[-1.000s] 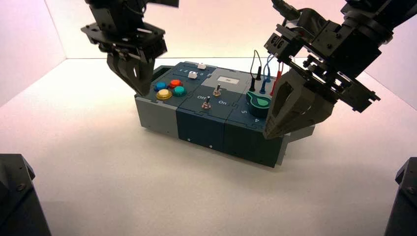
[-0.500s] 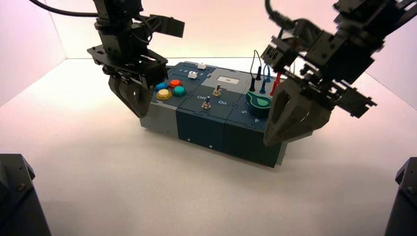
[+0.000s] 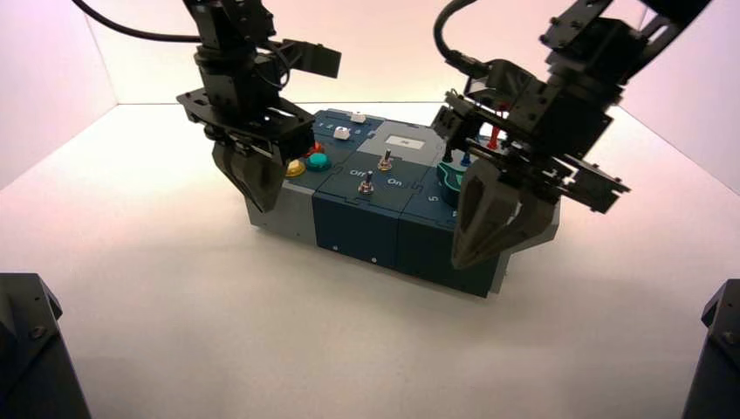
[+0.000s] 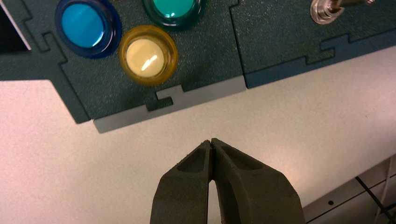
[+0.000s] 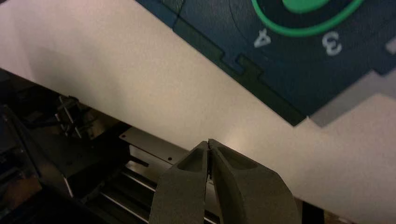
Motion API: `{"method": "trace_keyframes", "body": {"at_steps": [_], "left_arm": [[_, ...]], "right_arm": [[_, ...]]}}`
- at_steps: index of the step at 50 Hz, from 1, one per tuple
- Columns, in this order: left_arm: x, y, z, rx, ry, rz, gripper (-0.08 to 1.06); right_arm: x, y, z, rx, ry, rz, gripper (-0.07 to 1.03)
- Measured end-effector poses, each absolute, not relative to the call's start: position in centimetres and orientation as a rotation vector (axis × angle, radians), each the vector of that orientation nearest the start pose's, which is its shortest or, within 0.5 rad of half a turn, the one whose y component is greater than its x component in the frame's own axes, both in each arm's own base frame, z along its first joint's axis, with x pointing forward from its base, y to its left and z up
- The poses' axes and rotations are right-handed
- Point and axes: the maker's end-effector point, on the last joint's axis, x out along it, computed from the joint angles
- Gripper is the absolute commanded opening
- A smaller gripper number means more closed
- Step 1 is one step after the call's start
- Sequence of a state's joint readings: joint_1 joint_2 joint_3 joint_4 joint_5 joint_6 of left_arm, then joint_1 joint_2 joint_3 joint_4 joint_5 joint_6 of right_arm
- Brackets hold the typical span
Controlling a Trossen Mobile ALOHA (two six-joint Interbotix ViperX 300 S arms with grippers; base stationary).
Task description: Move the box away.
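The long dark-blue and grey box [image 3: 375,218] lies on the white table, slightly turned. My left gripper [image 3: 264,202] is shut and empty, its tips in front of the box's grey left end, below the yellow button [image 4: 147,54] and blue button [image 4: 85,25]. My right gripper [image 3: 461,259] is shut and empty, its tips in front of the box's right end, near the green dial [image 5: 308,14] with numbers 3 and 4. Neither gripper holds anything. In the left wrist view the left gripper [image 4: 211,142] hovers over bare table just off the box's edge [image 4: 168,100].
Two toggle switches [image 3: 375,170] marked Off and On stand mid-box, white buttons [image 3: 349,124] behind them. Looped wires at the back right are mostly hidden by my right arm. Dark robot base parts [image 3: 30,349] sit at both front corners. The white walls close the back.
Both grippers have come down and moved in toward the box's front face: the left one rightward to the grey end, the right one leftward to the right end. The box has not moved.
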State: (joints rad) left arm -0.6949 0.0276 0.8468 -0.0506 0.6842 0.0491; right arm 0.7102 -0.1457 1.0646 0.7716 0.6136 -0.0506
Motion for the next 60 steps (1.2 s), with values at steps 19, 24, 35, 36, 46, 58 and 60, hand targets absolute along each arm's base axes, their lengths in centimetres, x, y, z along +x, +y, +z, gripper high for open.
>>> {"method": "trace_keyframes", "body": {"at_steps": [19,24,35,36,46,58,60], "left_arm": [[19.9,-17.3,1.0,0.536,1.507,-0.577,-0.03],[19.9,-17.3,1.0,0.535,1.506,-0.578,-0.03],[20.1,-17.3,1.0,0.534,1.499,-0.578,-0.03],[20.0,-17.3,1.0,0.536,1.499,-0.579,-0.03],[20.4,-17.6,1.1,0.533,1.482,-0.582,-0.03],[21.0,-18.1,1.3,0.524,1.450,-0.587,-0.03],[21.1,-18.1,1.3,0.523,1.447,-0.588,-0.03]], "right_arm": [[14.1,20.2,2.0,0.198,1.624,0.418,-0.02],[14.5,20.2,1.6,0.181,1.620,0.409,-0.02],[15.1,20.4,1.0,0.164,1.615,0.401,-0.02],[15.1,20.5,0.9,0.160,1.615,0.403,-0.02],[15.7,20.9,0.8,0.150,1.598,0.406,-0.02],[16.5,21.0,0.7,0.141,1.560,0.406,-0.02],[16.5,20.9,0.7,0.139,1.560,0.405,-0.02]]}}
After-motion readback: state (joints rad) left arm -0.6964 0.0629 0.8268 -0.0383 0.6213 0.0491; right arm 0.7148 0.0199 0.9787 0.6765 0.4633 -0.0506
